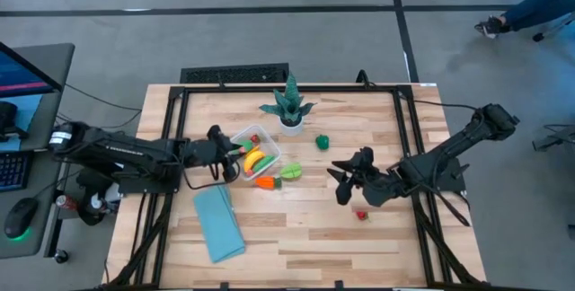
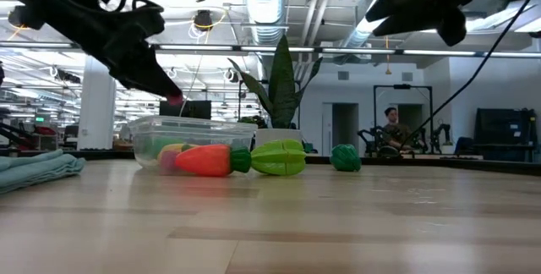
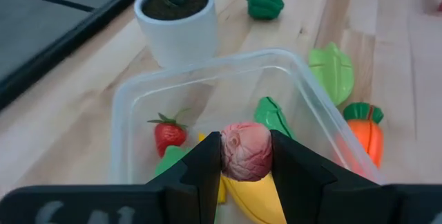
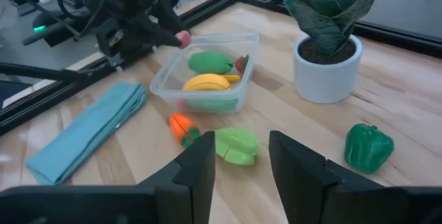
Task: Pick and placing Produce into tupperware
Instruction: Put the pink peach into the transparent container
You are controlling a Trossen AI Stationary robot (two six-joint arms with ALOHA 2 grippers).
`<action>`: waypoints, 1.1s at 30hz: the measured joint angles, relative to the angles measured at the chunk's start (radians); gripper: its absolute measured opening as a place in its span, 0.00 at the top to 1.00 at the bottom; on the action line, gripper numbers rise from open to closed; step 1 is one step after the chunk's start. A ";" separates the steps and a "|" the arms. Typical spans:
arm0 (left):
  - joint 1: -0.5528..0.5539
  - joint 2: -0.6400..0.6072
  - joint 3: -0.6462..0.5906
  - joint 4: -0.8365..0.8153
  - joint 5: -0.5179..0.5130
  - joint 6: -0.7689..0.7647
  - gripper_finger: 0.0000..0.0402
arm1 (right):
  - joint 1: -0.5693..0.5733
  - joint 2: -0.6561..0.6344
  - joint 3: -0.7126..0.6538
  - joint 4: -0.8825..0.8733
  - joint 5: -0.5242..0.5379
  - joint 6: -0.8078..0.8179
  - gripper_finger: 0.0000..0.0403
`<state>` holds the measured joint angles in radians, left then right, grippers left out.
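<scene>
My left pincer (image 3: 245, 156) gripped a pink produce piece (image 3: 245, 151) over the near rim of the tupperware (image 3: 307, 86). Beyond it inside lay a strawberry (image 3: 169, 132), a banana (image 3: 252, 195) and something green, perhaps a leaf. My right pincer (image 4: 240, 156) hung parted above the table, facing a light-green leafy piece.

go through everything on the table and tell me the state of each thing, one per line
Left end effector: shut on a pink knobbly toy piece, above the clear plastic tupperware.
Right end effector: open, empty.
Clear plastic tupperware: lidless, partly filled.
Yellow toy banana: inside tupperware.
Red toy strawberry: inside tupperware.
Orange toy carrot: outside, on table.
Light-green leafy piece: outside.
Dark-green toy pepper: outside.
Light-blue cloth: folded.
</scene>
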<state>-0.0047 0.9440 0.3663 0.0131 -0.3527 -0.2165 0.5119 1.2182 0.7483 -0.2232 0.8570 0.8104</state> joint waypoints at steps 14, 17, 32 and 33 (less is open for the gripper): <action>0.195 0.000 -0.004 0.007 0.273 0.014 0.73 | -0.044 0.000 0.000 -0.002 -0.019 -0.050 0.68; 0.216 0.000 -0.004 0.005 0.296 0.005 0.73 | -0.057 0.000 0.000 -0.002 -0.047 -0.060 0.68; 0.241 0.000 -0.004 0.000 0.320 -0.014 0.71 | -0.076 -0.001 0.000 -0.002 -0.073 -0.060 0.68; 0.241 0.000 -0.004 0.000 0.320 -0.014 0.69 | -0.076 -0.001 0.000 -0.002 -0.073 -0.060 0.68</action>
<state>0.2363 0.9443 0.3626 0.0132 -0.0326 -0.2302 0.4358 1.2175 0.7479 -0.2249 0.7841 0.7506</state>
